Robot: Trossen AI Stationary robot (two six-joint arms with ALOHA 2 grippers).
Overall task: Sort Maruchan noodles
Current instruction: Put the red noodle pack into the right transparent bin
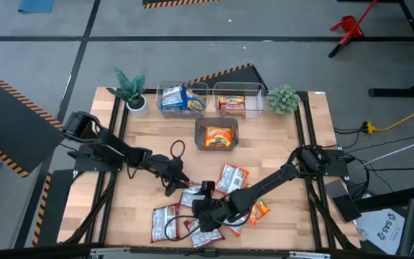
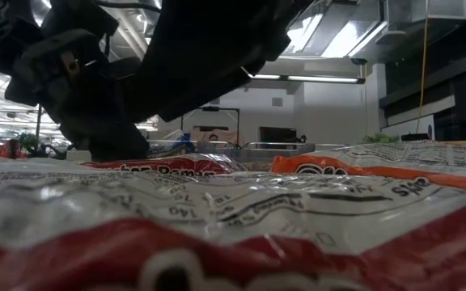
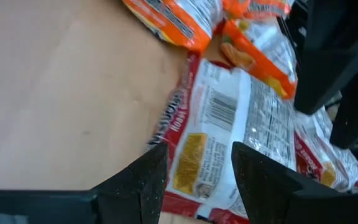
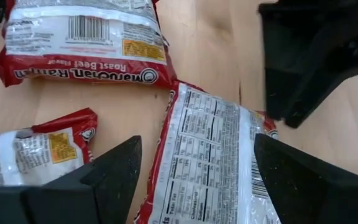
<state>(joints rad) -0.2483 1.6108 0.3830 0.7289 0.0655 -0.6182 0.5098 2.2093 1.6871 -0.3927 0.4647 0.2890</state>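
Note:
Several Maruchan packets lie flat in a loose pile (image 1: 207, 208) on the near middle of the wooden table, red-white and orange. My left gripper (image 1: 177, 178) is open at the pile's left far edge; in its wrist view its fingers (image 3: 197, 183) stand over a red-white packet (image 3: 213, 134), label side up. My right gripper (image 1: 201, 208) is open and wide over the pile's middle, its fingers (image 4: 197, 183) on either side of another red-white packet (image 4: 210, 155). Two more red-white packets (image 4: 86, 43) (image 4: 33, 152) lie just beyond it. I see no touch.
At the far side stand two clear bins, one with blue packets (image 1: 182, 98), one with a red packet (image 1: 237, 102), and a dark tray (image 1: 216, 134) with an orange packet. Small potted plants (image 1: 131, 90) (image 1: 284, 98) flank the bins. The two grippers are close together.

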